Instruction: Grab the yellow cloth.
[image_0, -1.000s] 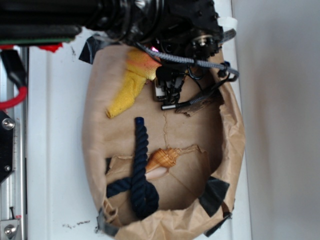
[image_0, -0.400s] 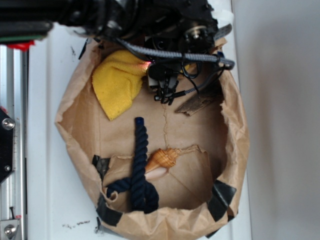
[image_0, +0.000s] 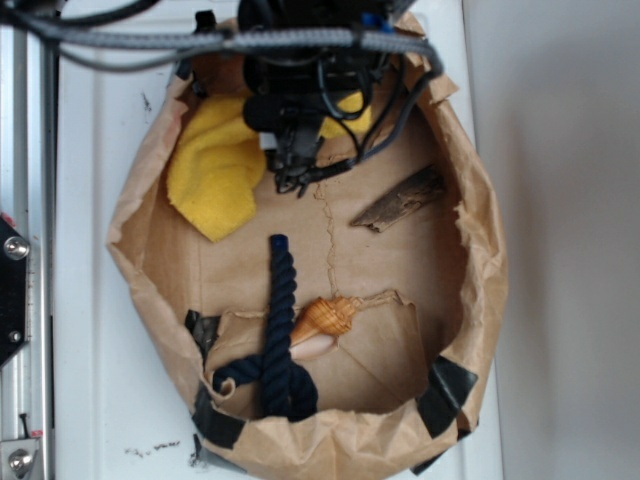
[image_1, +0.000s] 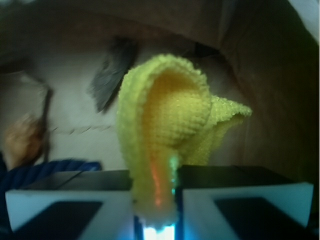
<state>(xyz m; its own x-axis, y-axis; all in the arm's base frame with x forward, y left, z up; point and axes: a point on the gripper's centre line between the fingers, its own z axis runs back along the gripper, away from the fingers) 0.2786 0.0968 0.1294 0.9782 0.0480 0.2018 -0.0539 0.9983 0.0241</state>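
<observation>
We see even, soft daylight in the exterior view, mildly grainy. In the wrist view the yellow cloth (image_1: 165, 145) is sharp at centre, while everything toward three o'clock blurs into dim brown

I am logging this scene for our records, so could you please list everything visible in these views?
yellow cloth: one, bright yellow, upper left inside the bag, a fold pinched in the pincer
rope: one, dark blue, lower left of the bag floor, knotted at its lower end
seashell: one, orange-tan, centre of the floor, right beside the rope
wood piece: one, dark brown, right of centre
paper bag: one, brown, rolled open, black tape on the lower corners
table: one, white, under the bag
pincer: one, black, shut on the cloth fold
</observation>
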